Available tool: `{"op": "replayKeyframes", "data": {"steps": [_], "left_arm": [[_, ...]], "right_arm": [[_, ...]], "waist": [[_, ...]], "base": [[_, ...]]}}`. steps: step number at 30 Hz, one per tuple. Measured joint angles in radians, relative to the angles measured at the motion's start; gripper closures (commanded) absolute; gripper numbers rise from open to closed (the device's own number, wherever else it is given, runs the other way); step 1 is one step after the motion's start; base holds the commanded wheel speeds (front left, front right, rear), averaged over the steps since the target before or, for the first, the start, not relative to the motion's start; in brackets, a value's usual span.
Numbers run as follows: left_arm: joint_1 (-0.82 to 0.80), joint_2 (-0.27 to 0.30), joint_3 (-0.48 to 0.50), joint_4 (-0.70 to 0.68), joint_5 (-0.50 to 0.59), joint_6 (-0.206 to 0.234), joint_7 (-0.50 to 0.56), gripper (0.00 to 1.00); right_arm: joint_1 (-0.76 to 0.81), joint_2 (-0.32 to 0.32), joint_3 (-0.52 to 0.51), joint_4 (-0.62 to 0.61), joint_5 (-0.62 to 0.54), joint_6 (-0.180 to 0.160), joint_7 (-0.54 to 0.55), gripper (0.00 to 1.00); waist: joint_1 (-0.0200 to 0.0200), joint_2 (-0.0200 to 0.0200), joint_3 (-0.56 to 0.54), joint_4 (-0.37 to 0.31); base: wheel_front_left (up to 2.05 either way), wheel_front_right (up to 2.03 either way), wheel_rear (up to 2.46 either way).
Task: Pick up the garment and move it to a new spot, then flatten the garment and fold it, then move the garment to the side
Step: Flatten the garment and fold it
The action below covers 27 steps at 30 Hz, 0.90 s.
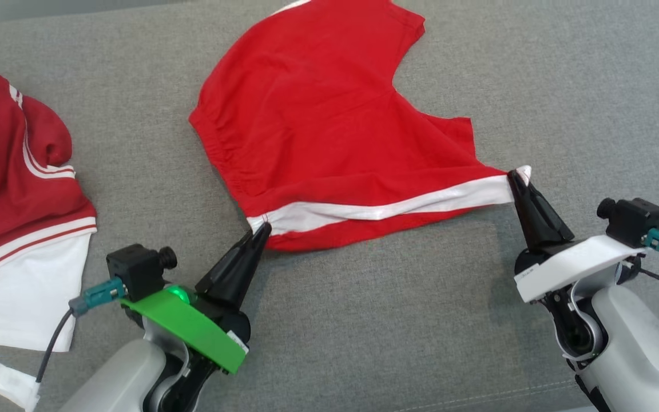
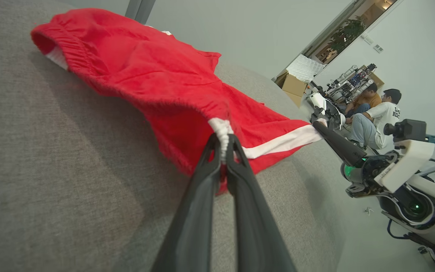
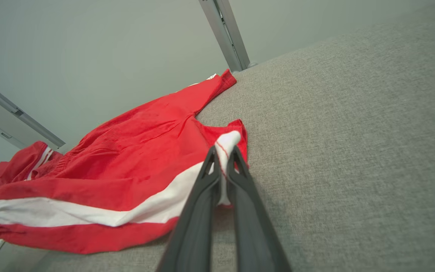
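The garment [image 1: 329, 126] is a pair of red shorts with a white side stripe, spread on the grey surface. My left gripper [image 1: 262, 229] is shut on the stripe's near-left end by the waistband; the left wrist view shows white cloth pinched between the tips of that gripper [image 2: 223, 141]. My right gripper [image 1: 519, 178] is shut on the stripe's right end at the leg hem, with white cloth poking out between the tips of that gripper [image 3: 223, 155]. The stripe edge is stretched between both grippers, and the garment [image 3: 134, 158] trails away behind it.
A second red and white garment [image 1: 15, 189] lies crumpled at the left edge of the grey cloth-covered surface [image 1: 409, 320]. In the left wrist view two seated people [image 2: 372, 113] and cardboard boxes [image 2: 295, 85] are in the room beyond. Bare grey surface lies in front and right.
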Motion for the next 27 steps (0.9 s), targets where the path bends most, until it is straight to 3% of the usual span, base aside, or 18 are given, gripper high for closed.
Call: {"op": "replayKeyframes", "data": {"steps": [8,16,27], "left_arm": [[0.089,-0.003,-0.01,0.021,-0.022,0.0,0.0,1.0],[0.128,0.012,-0.132,0.039,-0.029,0.0,0.0,1.0],[0.149,0.051,-0.122,0.084,-0.063,0.0,0.0,1.0]], "right_arm": [[0.056,-0.002,0.007,0.001,-0.022,0.0,0.0,1.0],[0.144,-0.016,0.034,0.022,-0.043,0.0,0.0,1.0],[0.188,-0.024,0.036,0.039,-0.064,0.0,0.0,1.0]], "waist": [[0.0,0.0,-0.063,0.022],[0.0001,0.0,-0.133,0.044],[0.0,0.0,-0.15,0.036]], "base": [[0.0,0.0,0.0],[0.0,0.0,0.0],[0.0,0.0,0.0]]}}
